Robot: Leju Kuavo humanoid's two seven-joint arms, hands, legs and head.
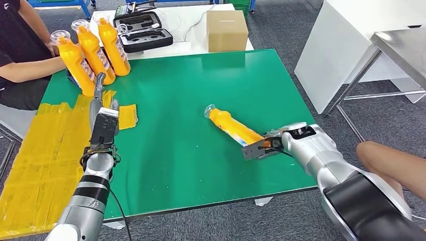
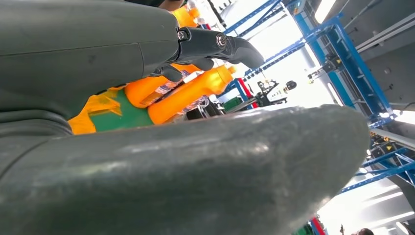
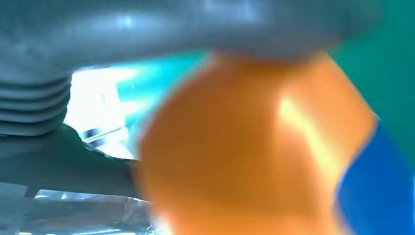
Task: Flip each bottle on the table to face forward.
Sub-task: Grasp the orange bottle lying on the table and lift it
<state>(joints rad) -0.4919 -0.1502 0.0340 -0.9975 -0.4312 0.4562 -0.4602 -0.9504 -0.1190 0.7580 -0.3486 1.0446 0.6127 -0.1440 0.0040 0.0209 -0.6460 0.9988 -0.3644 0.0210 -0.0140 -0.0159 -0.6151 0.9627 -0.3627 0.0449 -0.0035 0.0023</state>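
Right wrist view badly blurred: the orange bottle (image 3: 244,156) is a soft mass against the lens, label unreadable. In the head view its base end is covered by the right hand (image 1: 261,146), so the fingers' hold cannot be made out. Left wrist view mostly blocked by the left hand (image 2: 147,122); two standing bottles (image 2: 181,95) show only in part. Seated person (image 1: 20,55) and another person's arm (image 1: 392,163) cut off by the picture's edges.
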